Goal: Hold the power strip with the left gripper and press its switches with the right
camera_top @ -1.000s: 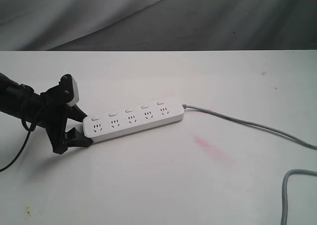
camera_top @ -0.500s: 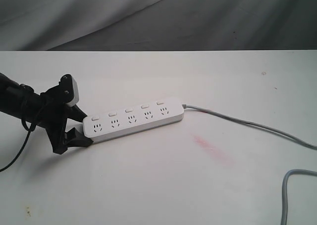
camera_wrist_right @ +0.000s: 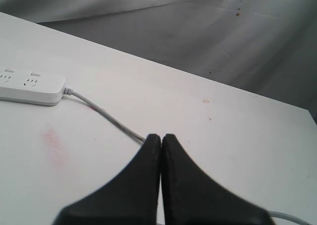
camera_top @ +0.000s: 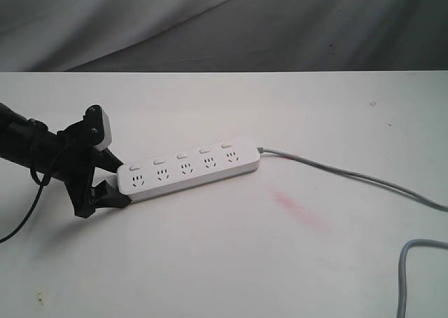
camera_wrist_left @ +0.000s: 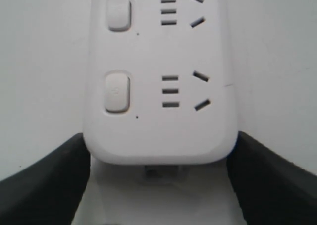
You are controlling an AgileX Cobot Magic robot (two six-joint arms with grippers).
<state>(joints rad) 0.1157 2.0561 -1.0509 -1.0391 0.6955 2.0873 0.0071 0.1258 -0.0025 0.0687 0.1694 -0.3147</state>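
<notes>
The long white power strip (camera_top: 189,167) lies slantwise on the white table, its five switches (camera_top: 181,155) in a row along the far side. Its grey cord (camera_top: 350,175) runs off to the right. My left gripper (camera_top: 117,181), on a thin black arm, straddles the strip's left end. In the left wrist view that left gripper (camera_wrist_left: 159,141) has one black finger (camera_wrist_left: 54,175) against each side of the rounded end of the strip (camera_wrist_left: 158,131), and two switches (camera_wrist_left: 117,92) show. My right gripper (camera_wrist_right: 161,136) is shut on nothing, over the table near the cord (camera_wrist_right: 106,116); it is outside the exterior view.
A pink smear (camera_top: 301,209) marks the table right of the strip. The cord loops back at the lower right corner (camera_top: 413,262). A grey cloth backdrop (camera_top: 280,24) hangs behind the table's far edge.
</notes>
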